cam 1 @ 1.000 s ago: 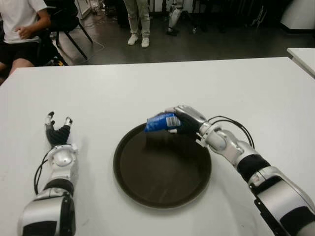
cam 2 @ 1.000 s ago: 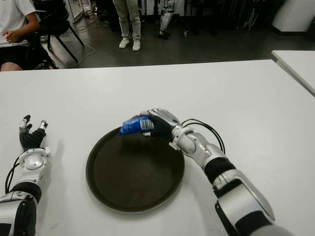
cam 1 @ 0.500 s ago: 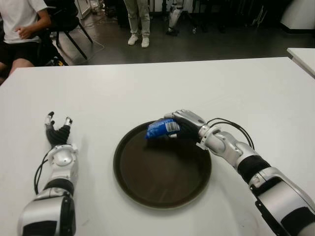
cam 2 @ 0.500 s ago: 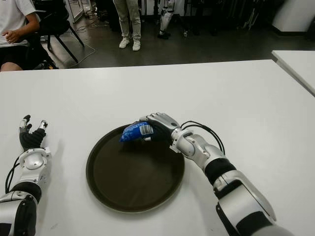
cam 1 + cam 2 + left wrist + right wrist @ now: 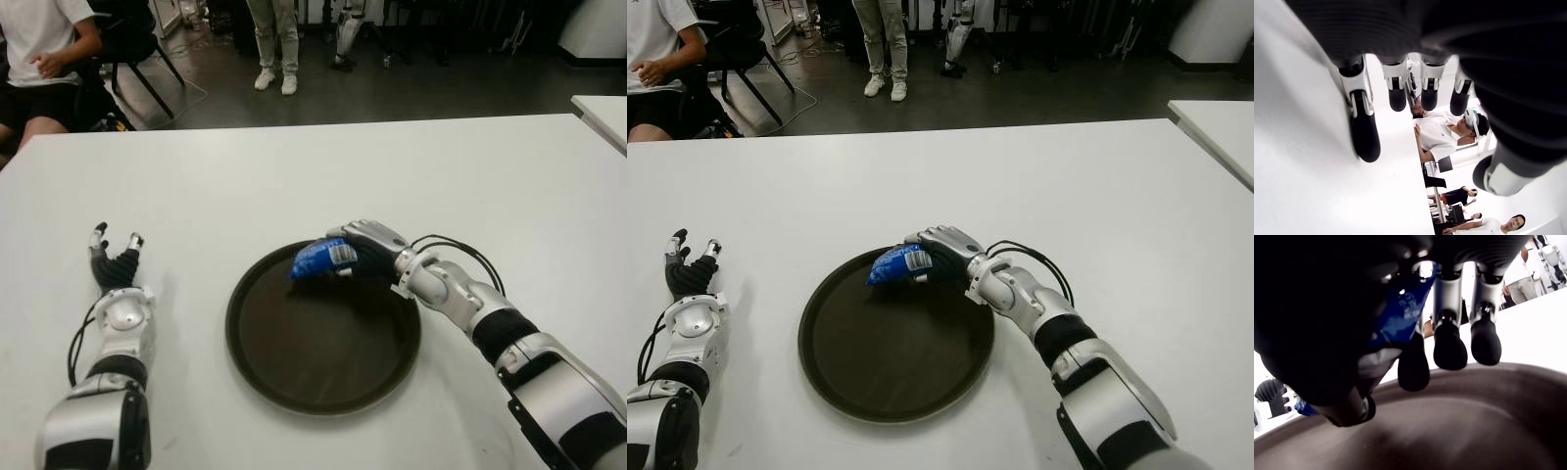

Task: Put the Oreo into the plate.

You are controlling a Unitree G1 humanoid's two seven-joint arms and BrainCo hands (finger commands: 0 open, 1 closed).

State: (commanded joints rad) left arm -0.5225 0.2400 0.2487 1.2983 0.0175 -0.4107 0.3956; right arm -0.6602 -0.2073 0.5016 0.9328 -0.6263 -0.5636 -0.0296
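1. The Oreo pack (image 5: pixel 315 259) is small and blue, w/ a white patch that looks like a barcode label near the hand. No words on it can be read.
2. The right hand (image 5: pixel 361 245) has the Oreo pack in a closed grip. In the right wrist view the blue wrapper (image 5: pixel 1400 313) sits betw. the thumb and the other fingers (image 5: pixel 1449 345).
3. The pack is at the far edge of the round dark plate (image 5: pixel 323 382), low over the inside of it. Can't tell if it touches the plate floor.
4. The right arm reaches in from the robot's right side, w/ the forearm slanting toward the middle of the table and the back of the hand facing up. Black cables (image 5: pixel 460 250) loop by the wrist.
5. The left hand (image 5: pixel 116 269) shows to the left of the plate, well apart from it, on the white table (image 5: pixel 294 176). Its fingers (image 5: pixel 1364 132) are spread out and hold nothing.
6. The left forearm lies along the near left side of the table, w/ the fingers pointing away from the robot.
7. Past the table, a seated person (image 5: pixel 39 49) in a white shirt is at the far left. A standing person's legs (image 5: pixel 274 44) show further back.
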